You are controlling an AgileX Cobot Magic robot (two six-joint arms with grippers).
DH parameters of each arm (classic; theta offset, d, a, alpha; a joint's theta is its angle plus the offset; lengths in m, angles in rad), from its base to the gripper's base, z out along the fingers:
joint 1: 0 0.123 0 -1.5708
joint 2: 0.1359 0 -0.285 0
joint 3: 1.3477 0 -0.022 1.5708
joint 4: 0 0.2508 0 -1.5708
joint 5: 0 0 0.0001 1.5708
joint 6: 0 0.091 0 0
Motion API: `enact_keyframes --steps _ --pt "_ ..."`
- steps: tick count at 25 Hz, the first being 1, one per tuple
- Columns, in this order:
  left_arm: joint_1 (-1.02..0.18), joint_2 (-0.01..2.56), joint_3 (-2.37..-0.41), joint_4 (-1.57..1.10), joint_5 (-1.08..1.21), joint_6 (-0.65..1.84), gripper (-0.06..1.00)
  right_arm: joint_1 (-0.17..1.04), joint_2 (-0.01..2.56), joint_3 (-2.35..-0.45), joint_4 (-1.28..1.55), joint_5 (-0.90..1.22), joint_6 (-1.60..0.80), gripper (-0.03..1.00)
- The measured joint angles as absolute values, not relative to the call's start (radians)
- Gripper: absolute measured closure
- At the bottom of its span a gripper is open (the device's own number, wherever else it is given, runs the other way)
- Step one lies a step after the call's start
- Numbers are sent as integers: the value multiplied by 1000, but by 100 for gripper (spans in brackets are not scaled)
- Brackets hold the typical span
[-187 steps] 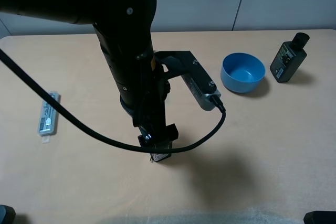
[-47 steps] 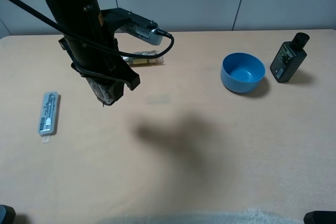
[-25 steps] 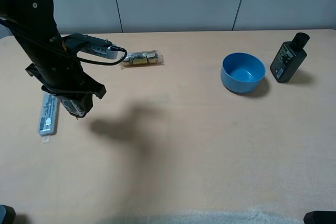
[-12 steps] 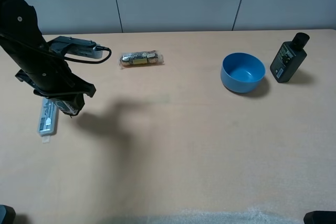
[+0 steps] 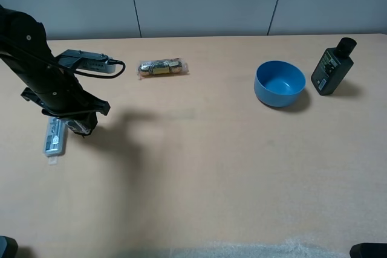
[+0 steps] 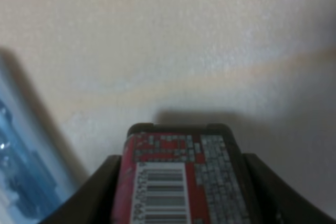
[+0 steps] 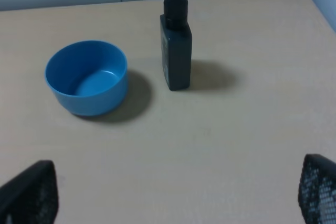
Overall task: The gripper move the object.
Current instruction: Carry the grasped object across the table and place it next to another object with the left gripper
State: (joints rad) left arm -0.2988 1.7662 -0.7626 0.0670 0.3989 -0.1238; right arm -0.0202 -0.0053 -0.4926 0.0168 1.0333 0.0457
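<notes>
My left gripper (image 5: 78, 126) is at the left of the table, shut on the object (image 5: 77, 127), a small boxy container. In the left wrist view the object's (image 6: 181, 177) red-and-white barcode label faces the camera between the two black jaws, low over the tan table, with its shadow right under it. The object hangs just to the right of the clear blister pack (image 5: 55, 135). My right gripper (image 7: 173, 203) is open and empty, with only its fingertips (image 7: 26, 195) showing at the corners of the right wrist view.
The clear blister pack also shows in the left wrist view (image 6: 21, 182). A wrapped packet (image 5: 162, 67) lies at the back left. A blue bowl (image 5: 279, 83) and a tall dark capped bottle (image 5: 332, 67) stand at the back right; both show in the right wrist view (image 7: 86, 77) (image 7: 176, 43).
My left arm has carried the object from the table's middle far to the left and lowered it beside the blister pack. Nothing else has moved.
</notes>
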Motion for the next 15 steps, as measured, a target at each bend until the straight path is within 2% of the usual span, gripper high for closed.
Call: enact_keyframes --steps 15 --pt "-299 1799 -763 67 370 -119 46 -20 -5 -493 17 1033 46 27"
